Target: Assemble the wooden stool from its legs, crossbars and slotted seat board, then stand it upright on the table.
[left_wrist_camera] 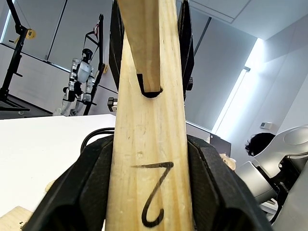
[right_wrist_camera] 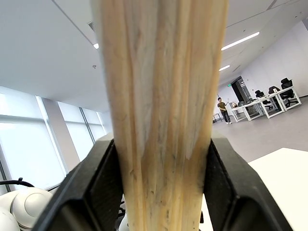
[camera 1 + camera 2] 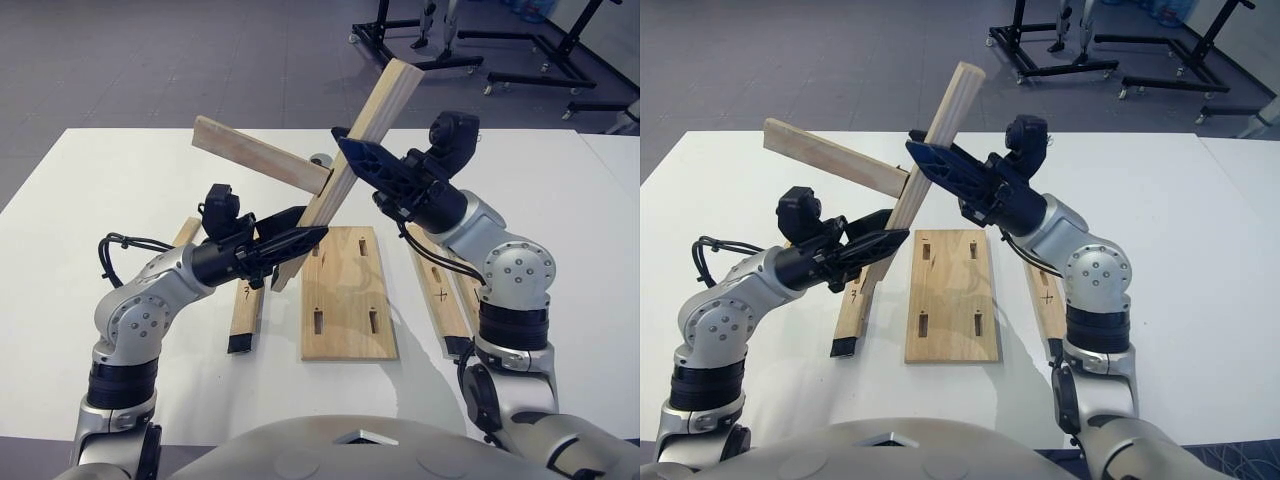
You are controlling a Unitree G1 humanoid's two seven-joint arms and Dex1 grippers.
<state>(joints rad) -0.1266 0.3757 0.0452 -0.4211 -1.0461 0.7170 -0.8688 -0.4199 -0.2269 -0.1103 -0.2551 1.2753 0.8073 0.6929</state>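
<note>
Left eye view: pale wooden leg plank [image 3: 372, 125], flat wooden crossbar [image 3: 255, 153] slotted in, is held tilted above white table [image 3: 120, 190], clamped low by left gripper [image 3: 315, 234] and higher by right gripper [image 3: 345, 150]. Slotted wooden seat board [image 3: 347, 300] and spare wooden legs [image 3: 245, 315] are laid flat; most assembly is judged outstanding.

A wooden leg [image 1: 149, 159] marked 2 is clamped between black fingers [image 1: 82, 192] at its nine and three o'clock; a crossbar [image 1: 144, 43] seemingly enters its notch [image 1: 150, 90]
</note>
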